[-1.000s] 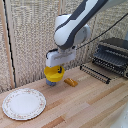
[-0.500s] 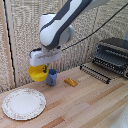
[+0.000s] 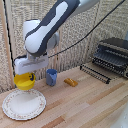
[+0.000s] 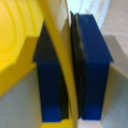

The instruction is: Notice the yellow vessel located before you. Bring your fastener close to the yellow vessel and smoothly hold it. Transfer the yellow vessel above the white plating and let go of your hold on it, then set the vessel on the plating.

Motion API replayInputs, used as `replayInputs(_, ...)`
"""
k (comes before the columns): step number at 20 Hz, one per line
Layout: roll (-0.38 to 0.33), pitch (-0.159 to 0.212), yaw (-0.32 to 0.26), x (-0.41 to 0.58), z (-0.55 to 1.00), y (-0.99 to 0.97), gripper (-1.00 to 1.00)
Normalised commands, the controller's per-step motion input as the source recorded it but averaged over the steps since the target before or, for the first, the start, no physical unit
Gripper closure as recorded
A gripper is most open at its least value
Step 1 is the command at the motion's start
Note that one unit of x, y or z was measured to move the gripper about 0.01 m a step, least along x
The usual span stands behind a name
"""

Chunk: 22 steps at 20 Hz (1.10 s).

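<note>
The yellow bowl (image 3: 24, 82) hangs in the air above the far part of the white plate (image 3: 20, 107), which lies on the wooden table at the exterior view's left. My gripper (image 3: 28, 75) is shut on the bowl's rim and holds it up. In the wrist view the two blue fingers (image 4: 92, 70) pinch the thin yellow rim (image 4: 65, 70) between them, with the bowl's inside (image 4: 20, 35) to one side and a piece of white plate beyond.
A blue mug (image 3: 51, 77) stands just to the right of the bowl. A small orange-yellow food piece (image 3: 70, 82) lies to its right in the exterior view. A black toaster oven (image 3: 112, 55) with a wire rack (image 3: 95, 72) sits at the back right.
My gripper has carried the yellow bowl toward the exterior view's left, from near the mug and food piece to above the white plate, and a little lower.
</note>
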Motion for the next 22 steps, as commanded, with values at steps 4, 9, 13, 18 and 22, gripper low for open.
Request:
replayInputs(4,-0.091,0.023,0.065,0.253,-0.32,0.19,1.00)
replayInputs(9,-0.071,0.000,0.087,0.429,-0.24,0.05,1.00)
replayInputs(13,-0.058,0.000,0.101,0.403,-0.18,0.00,1.00)
replayInputs(18,-0.033,0.008,0.044,0.159,-0.10,0.01,-1.00)
replayInputs(22,-0.006,0.000,0.032,0.083,0.02,-0.05,-1.00)
